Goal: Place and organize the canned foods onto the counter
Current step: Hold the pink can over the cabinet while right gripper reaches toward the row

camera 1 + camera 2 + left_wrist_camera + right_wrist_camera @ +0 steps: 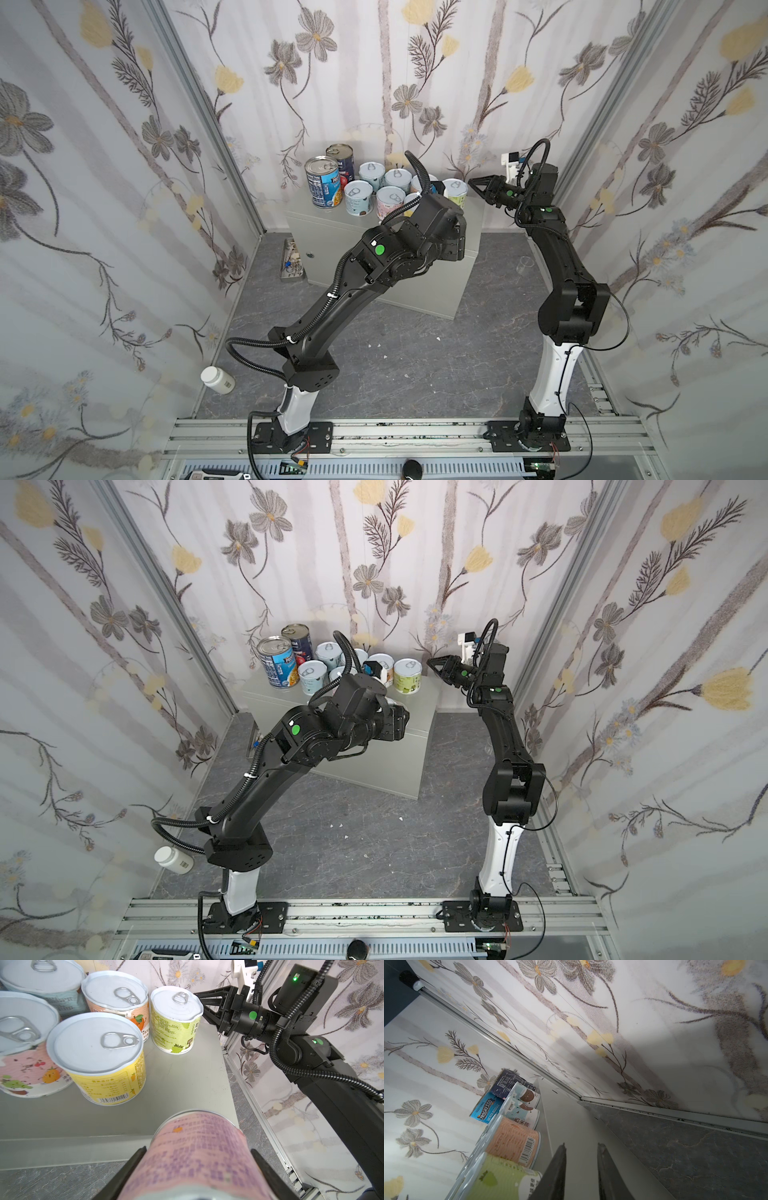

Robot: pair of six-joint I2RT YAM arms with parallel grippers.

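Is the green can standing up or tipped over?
Upright: the green can sits on its base on the counter, pull-tab lid up.

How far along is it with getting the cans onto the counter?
Nearly done. Two tall cans and seven short cans already stand on the counter. The left hand holds the last pink can above its front edge; setting it down is left. The right hand is empty.

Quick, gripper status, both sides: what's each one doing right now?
Left gripper: closed on a pink-labelled can.
Right gripper: open, holding nothing.
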